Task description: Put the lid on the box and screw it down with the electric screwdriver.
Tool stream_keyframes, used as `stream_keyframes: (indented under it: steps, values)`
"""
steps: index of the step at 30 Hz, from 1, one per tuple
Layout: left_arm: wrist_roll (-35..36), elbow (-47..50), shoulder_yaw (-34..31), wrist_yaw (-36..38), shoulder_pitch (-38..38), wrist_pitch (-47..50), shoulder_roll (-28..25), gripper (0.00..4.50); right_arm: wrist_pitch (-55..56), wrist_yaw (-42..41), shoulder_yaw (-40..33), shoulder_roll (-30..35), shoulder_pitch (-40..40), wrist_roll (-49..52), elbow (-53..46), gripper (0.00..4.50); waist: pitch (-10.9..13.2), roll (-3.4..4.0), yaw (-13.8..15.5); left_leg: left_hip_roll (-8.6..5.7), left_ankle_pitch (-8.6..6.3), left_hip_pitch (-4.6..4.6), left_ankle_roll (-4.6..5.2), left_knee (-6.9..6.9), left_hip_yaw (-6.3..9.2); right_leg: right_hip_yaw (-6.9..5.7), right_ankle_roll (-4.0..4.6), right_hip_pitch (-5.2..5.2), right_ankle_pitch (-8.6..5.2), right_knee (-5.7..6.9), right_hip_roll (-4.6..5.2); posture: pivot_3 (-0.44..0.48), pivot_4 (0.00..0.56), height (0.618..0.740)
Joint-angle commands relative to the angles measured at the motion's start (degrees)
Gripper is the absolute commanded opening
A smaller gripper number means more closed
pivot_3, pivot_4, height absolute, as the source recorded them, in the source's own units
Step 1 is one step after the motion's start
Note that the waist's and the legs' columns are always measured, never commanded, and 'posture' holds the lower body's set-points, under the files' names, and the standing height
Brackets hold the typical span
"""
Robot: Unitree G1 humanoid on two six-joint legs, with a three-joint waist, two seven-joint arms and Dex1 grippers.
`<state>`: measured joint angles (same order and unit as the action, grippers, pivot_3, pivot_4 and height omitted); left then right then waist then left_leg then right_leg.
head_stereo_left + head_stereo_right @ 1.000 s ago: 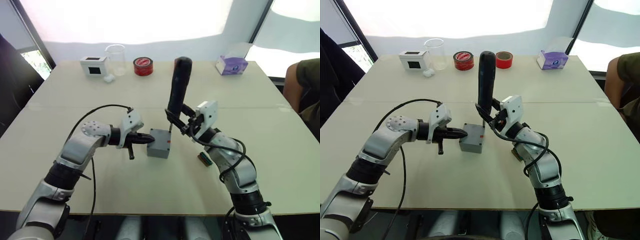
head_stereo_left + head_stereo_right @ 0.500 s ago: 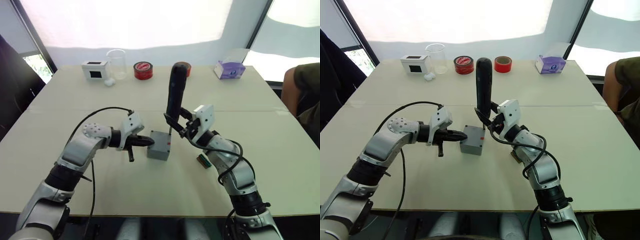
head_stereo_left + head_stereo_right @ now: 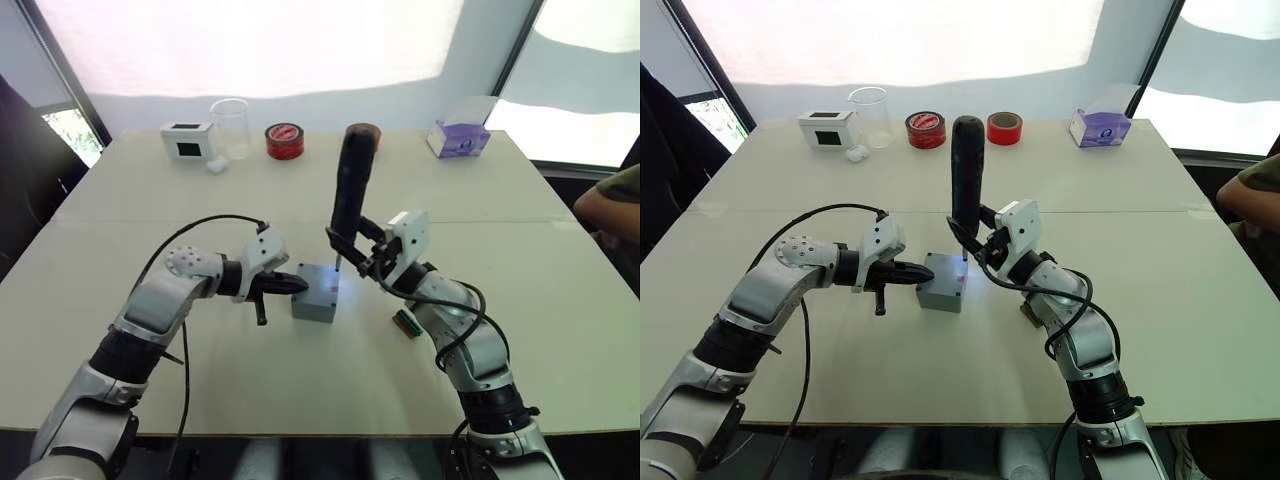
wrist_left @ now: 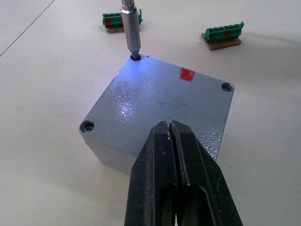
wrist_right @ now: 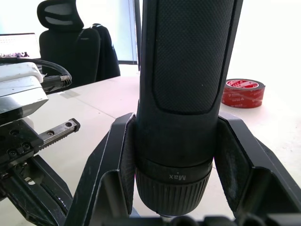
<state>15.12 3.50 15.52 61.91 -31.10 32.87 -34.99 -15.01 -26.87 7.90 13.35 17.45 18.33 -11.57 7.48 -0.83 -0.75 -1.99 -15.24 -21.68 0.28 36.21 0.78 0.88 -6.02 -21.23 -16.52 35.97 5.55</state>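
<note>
Two arms meet mid-worktop (image 3: 120, 200). Right end effector (image 3: 352, 250) clamps the upright electric screwdriver (image 3: 353, 185), its bit in a corner hole of the lid (image 4: 160, 101), which sits on the box (image 3: 312, 306). Left end effector (image 4: 173, 141), fingers together, presses the lid's edge.

My head cameras looking down over the table (image 3: 120, 190), both wrist cameras sitting close, left facing the box (image 4: 155, 113), right facing the screwdriver (image 5: 186, 70)
</note>
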Motion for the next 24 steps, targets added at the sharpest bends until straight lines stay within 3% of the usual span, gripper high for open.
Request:
stream_keyframes:
  steps: [1,15,19,24]
  values:
    - [-0.9,-0.1,1.0,0.1,0.7,0.3,-0.3,0.0,-5.8,-0.1,1.8,0.8,-3.6,-1.6,5.4,1.77,0.0,0.0,0.0,0.0,0.0,0.0,0.0,-0.01,0.0,0.0,0.0,0.0,0.0,-0.01,0.0,0.0,0.15,0.74]
    - [-0.8,-0.1,0.9,-0.2,1.3,0.4,-0.2,0.0,-5.4,-0.6,1.7,1.5,-2.9,-2.0,4.6,1.77,0.0,0.01,0.0,0.0,0.0,-0.01,0.0,-0.15,0.0,0.01,0.02,0.0,-0.01,-0.21,0.04,0.0,0.15,0.74]
    - [-0.8,-0.1,0.9,-0.2,1.5,0.5,-0.2,0.0,-4.2,-2.3,-0.4,3.0,-0.2,-0.2,-0.8,1.77,0.1,0.1,0.1,0.01,0.0,-0.1,0.0,-0.2,0.0,0.0,0.02,-0.02,-0.01,-0.36,0.04,0.0,0.15,0.74]
    - [-0.7,-0.3,0.6,0.2,1.5,0.7,-0.5,0.0,-6.9,-4.1,-5.5,6.9,7.2,4.3,-8.1,1.77,0.3,0.39,0.1,-0.01,0.01,-0.84,0.0,-0.09,0.0,-0.03,0.01,-0.44,0.04,-0.43,0.05,0.0,0.15,0.74]
